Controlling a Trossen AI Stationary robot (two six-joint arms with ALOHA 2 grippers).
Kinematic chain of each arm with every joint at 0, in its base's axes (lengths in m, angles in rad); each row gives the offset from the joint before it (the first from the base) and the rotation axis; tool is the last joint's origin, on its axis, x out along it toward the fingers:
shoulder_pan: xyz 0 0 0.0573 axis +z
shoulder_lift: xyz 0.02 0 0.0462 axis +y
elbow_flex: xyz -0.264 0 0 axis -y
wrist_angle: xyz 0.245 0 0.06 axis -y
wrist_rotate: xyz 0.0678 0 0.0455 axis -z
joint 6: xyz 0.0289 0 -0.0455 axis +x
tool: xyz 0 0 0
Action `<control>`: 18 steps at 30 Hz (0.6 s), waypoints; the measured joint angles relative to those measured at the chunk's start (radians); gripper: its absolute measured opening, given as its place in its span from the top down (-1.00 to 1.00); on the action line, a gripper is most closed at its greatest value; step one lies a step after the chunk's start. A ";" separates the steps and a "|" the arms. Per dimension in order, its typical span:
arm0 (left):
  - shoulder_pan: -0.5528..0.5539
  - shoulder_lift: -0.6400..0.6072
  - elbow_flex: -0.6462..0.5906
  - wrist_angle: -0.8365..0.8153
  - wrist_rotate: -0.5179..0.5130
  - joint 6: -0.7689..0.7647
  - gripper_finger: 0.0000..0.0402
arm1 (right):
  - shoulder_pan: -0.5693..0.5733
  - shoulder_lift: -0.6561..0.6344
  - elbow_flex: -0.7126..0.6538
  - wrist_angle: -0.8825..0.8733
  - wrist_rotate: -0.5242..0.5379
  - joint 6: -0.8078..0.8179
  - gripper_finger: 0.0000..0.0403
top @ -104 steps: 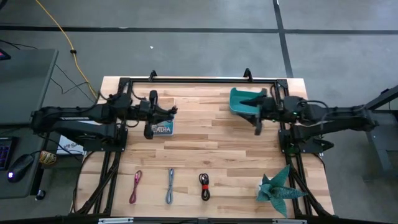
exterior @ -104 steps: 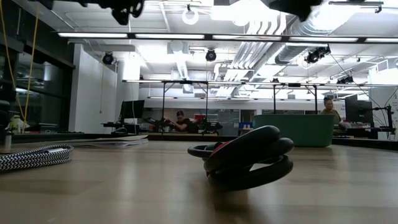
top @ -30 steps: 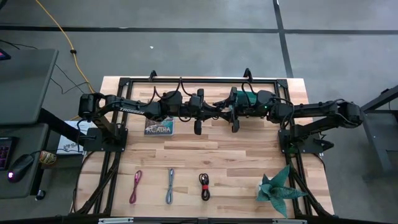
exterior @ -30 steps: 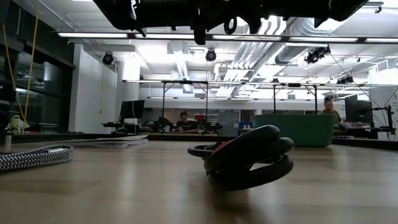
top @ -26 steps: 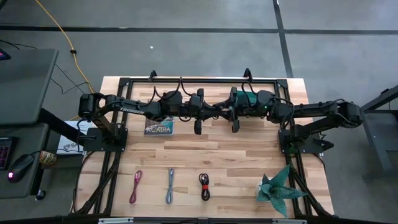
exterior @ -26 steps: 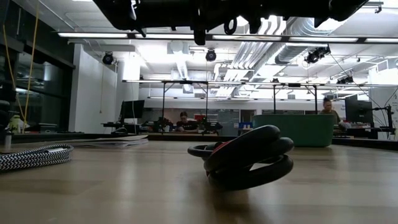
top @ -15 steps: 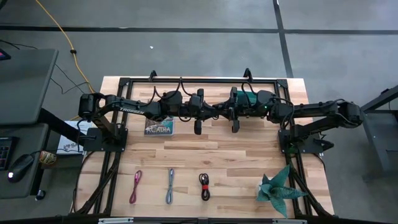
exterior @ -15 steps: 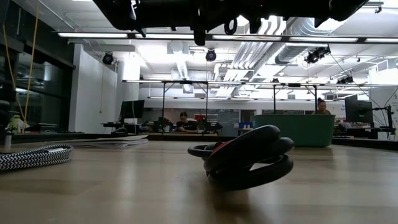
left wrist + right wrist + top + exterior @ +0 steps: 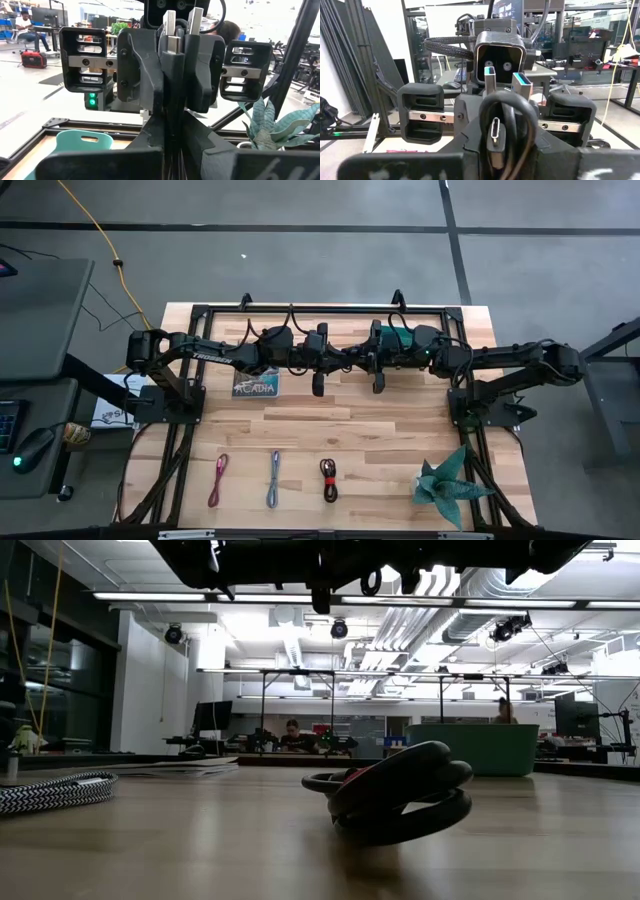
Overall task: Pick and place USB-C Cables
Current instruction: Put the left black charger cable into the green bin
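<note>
The black USB-C cable (image 9: 176, 60) hangs high over the table's far middle, between my two grippers, which point level at each other. My left gripper (image 9: 341, 358) and my right gripper (image 9: 353, 358) are both shut on it. Its plug ends (image 9: 169, 22) stick up above the fingers. Its loop (image 9: 507, 102) faces the right wrist camera. A magenta cable (image 9: 218, 480), a blue-grey cable (image 9: 273, 479) and a red-and-black coil (image 9: 329, 479) lie flat by the near edge. The low view shows that coil (image 9: 395, 795) close up. My left gripper pinches the folded black cable's strands (image 9: 172, 150) between its two fingers, coming level from the table's left. The cable stands upright in the hold, clear of the table. My right gripper pinches the same bundle's middle (image 9: 176, 75) between its fingers (image 9: 147, 75), coming level from the table's right. The plug ends stand above the fingers.
A teal bin (image 9: 392, 337) sits at the far right, mostly under the right arm. A blue card (image 9: 254, 387) lies at the far left. A green paper plant (image 9: 448, 485) stands at the near right corner. Bare wood lies between the arms and the near cables.
</note>
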 joint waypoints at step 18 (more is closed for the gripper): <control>0.001 -0.002 0.000 -0.036 0.002 -0.003 0.07 | 0.000 0.001 0.000 -0.011 0.002 -0.001 0.73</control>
